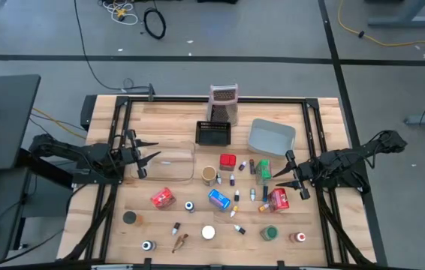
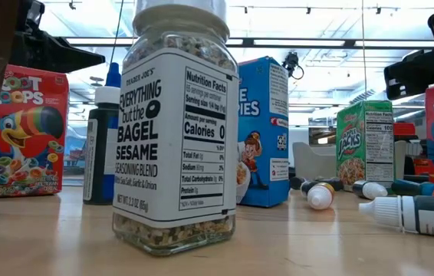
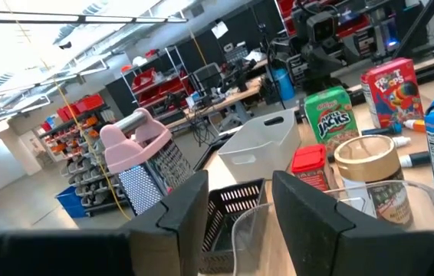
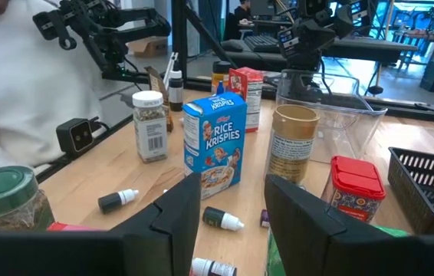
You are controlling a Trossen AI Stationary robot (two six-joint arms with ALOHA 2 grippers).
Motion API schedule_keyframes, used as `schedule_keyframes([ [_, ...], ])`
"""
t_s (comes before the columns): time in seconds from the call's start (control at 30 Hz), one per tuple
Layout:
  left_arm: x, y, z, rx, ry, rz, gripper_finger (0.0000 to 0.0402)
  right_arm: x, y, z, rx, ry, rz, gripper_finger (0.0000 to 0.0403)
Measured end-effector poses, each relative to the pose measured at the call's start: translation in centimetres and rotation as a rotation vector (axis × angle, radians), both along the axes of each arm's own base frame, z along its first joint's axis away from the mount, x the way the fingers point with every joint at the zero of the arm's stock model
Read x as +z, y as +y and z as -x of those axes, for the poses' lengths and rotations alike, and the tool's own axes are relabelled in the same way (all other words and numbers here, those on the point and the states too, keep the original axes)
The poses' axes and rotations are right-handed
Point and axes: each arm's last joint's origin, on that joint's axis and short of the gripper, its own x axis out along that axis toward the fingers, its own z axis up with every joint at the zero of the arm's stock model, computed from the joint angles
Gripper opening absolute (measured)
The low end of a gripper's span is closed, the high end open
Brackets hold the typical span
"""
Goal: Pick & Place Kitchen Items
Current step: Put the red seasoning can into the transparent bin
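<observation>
Both pincers hover released, holding nothing. Nearest the right pincer (image 1: pixel 296 182) lies the red packet (image 1: pixel 278 199), just beside it, with small bottles (image 1: pixel 253 194) beyond toward the clear tub (image 1: pixel 175 163). Best to descend straight over the packet, jaws astride it. The left pincer (image 1: pixel 142 158) waits at the tub's left end.

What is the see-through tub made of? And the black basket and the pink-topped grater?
The tub looks like clear, shiny plastic: the wood shows through it. The basket seems to be black plastic, full of little holes. The grater looks like silvery metal with punched holes, and its pink handle seems plastic.
</observation>
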Motion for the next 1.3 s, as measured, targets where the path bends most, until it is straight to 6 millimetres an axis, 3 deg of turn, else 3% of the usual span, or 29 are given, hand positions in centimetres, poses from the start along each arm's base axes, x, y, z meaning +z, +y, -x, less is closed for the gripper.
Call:
schedule_keyframes([
  [1.3,0.00,0.00,-0.01,-0.009,-0.001,-0.001,0.0155,-0.01,0.00,0.00,0.000,0.000,0.000,0.0155],
])
